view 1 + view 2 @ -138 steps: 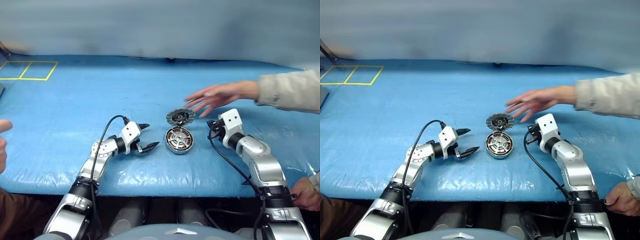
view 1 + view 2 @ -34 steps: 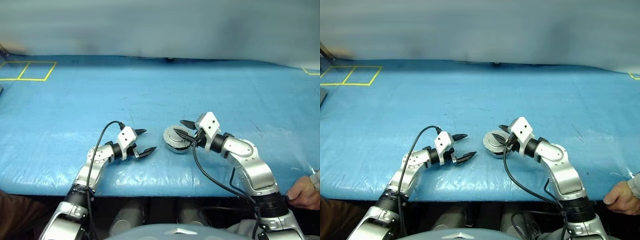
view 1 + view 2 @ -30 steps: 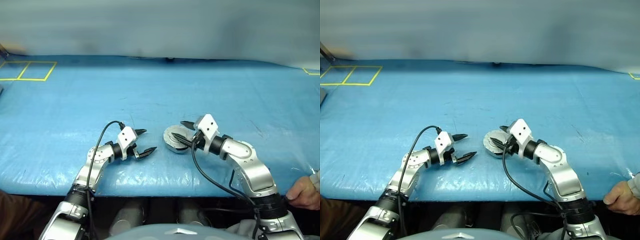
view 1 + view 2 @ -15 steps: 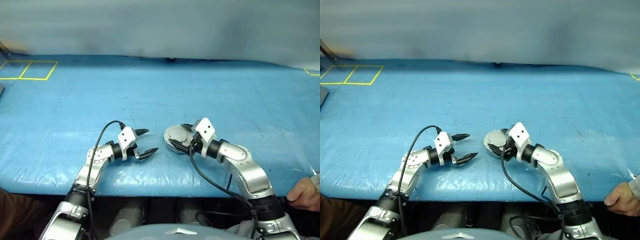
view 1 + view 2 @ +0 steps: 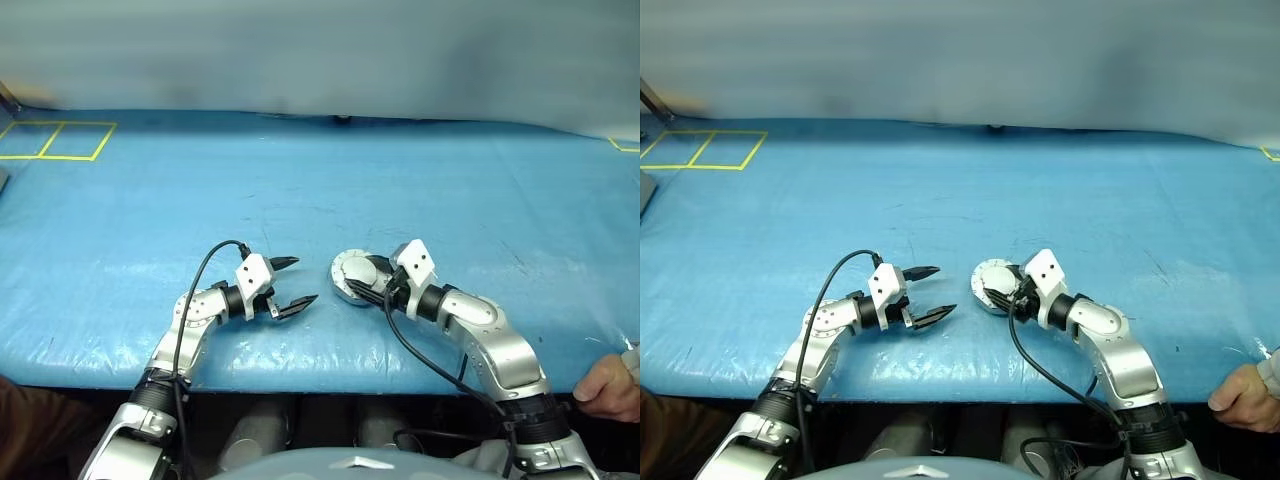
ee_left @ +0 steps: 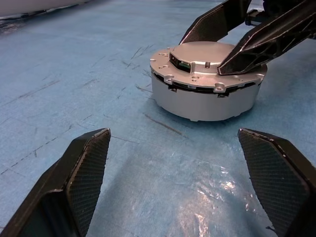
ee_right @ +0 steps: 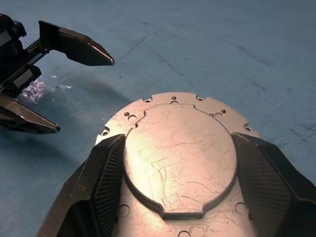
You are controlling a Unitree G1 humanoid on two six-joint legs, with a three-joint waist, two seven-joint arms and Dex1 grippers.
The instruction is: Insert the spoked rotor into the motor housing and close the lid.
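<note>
Our right gripper (image 7: 177, 197) straddles the lid (image 7: 178, 160), fingers set narrowly about its raised centre, the lid lying shut on the motor housing (image 6: 205, 96). We should press evenly until it seats. Left gripper (image 5: 290, 283) waits wide beside the housing. Earlier the lid stood open; a person's hand has gone.

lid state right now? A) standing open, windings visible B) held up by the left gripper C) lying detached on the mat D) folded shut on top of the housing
D: the lid lies flat, plain face up, on the motor housing, with the right gripper straddling its raised centre, while the left gripper is open, off to the side.
</note>
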